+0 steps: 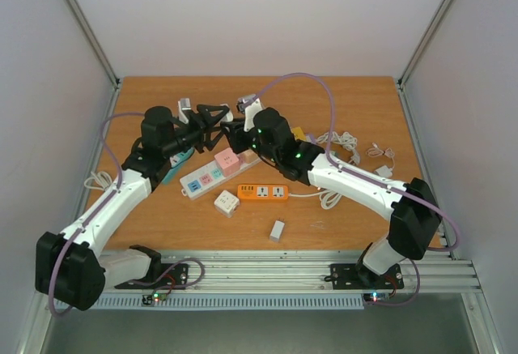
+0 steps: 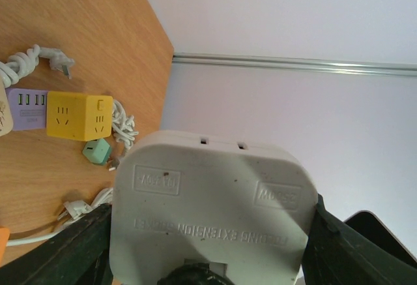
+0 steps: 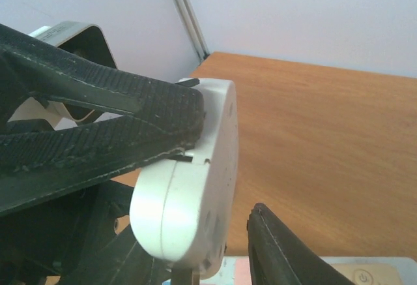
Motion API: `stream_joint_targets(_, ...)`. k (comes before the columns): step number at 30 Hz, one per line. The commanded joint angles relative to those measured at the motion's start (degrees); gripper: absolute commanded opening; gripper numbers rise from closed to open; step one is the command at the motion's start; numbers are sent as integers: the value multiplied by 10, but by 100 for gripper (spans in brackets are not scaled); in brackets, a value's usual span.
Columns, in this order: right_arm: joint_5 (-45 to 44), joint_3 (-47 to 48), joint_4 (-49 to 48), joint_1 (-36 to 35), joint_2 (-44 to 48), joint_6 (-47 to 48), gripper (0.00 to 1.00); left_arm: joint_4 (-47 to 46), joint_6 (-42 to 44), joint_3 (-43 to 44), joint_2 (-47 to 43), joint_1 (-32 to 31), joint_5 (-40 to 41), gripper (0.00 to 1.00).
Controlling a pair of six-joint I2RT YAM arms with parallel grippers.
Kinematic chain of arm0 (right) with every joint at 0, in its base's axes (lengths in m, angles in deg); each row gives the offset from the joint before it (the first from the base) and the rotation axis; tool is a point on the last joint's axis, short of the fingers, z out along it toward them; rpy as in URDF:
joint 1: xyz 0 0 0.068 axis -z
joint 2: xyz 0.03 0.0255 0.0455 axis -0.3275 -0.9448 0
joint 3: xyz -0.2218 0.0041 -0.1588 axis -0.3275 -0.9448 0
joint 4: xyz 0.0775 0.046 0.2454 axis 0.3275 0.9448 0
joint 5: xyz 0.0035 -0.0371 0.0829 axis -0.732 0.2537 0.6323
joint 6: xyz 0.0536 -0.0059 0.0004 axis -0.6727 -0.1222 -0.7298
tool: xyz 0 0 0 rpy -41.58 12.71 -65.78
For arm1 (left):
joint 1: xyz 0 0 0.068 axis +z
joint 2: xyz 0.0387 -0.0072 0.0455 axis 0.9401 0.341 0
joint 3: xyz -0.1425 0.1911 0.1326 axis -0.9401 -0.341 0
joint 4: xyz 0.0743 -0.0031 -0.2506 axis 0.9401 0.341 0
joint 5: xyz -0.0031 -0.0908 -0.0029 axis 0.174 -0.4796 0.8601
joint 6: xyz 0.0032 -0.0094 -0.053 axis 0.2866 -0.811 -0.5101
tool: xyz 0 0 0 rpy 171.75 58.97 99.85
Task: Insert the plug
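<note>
1. My left tool (image 2: 208, 262) is clenched on the white plug (image 2: 208, 200): one black finger (image 2: 65, 249) presses on each side of its body.
2. The plug is raised in the air above the bench (image 1: 356, 208), not lying on it. Its broad back faces my left wrist camera and carries raised letters that read "extension socket".
3. In the top view my two tools meet over the far middle of the bench, just behind the pastel power strip (image 1: 212, 174).
4. My right tool (image 3: 176, 259) is at the same plug (image 3: 189, 194). One of its fingers (image 3: 280, 252) stands just beside the plug's edge. This tool is not yet grasping the plug.
5. In the right wrist view, a ribbed finger of my left tool (image 3: 98, 112) lies across the plug's side.
6. On the bench, nearer to my bases, lie an orange power strip (image 1: 263, 193), a white cube socket (image 1: 226, 202) and a small white adapter (image 1: 277, 230).
7. Behind the plug, in the left wrist view, there are a yellow cube socket (image 2: 78, 117), a purple USB block (image 2: 27, 109), a small green adapter (image 2: 96, 150) and white cables (image 2: 120, 125).
</note>
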Motion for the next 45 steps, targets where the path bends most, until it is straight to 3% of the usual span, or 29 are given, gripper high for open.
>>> stream_joint_targets(1, -4, 12, -42, 3, -8, 10, 32, -34, -9, -3, -22, -2, -9, 64)
stream_joint_targets(6, 34, -9, -68, 10, 12, -3, 25, -27, 9, 5, -25, -2, -8, 80)
stream_joint_targets(10, 144, -20, -63, 48, 40, -30, 25, 15, 90, 36, -30, 1, -18, 99)
stream_joint_targets(12, 236, -14, -37, 78, 51, -47, 26, 31, 154, 63, -28, 4, -54, 99)
stream_joint_targets(16, 398, -15, -9, 138, 70, -103, 25, 172, 340, 146, -6, 5, -123, 99)
stream_joint_targets(19, 450, -18, 1, 163, 79, -145, 24, 215, 394, 168, -4, 5, -138, 99)
stream_joint_targets(23, 489, -31, -22, 178, 87, -213, 25, 189, 394, 161, -15, 5, -154, 99)
stream_joint_targets(28, 447, -6, 75, 180, 67, -200, 24, 241, 407, 153, -13, 5, -92, 99)
stream_joint_targets(32, 346, -17, 159, 178, 63, -146, 28, 296, 442, 150, -7, 4, -29, 99)
stream_joint_targets(37, 243, -39, 247, 165, 59, -92, 50, 334, 481, 141, -4, 4, 26, 98)
stream_joint_targets(45, 166, -80, 280, 80, 26, 11, 68, 363, 515, 138, -3, 4, 62, 97)
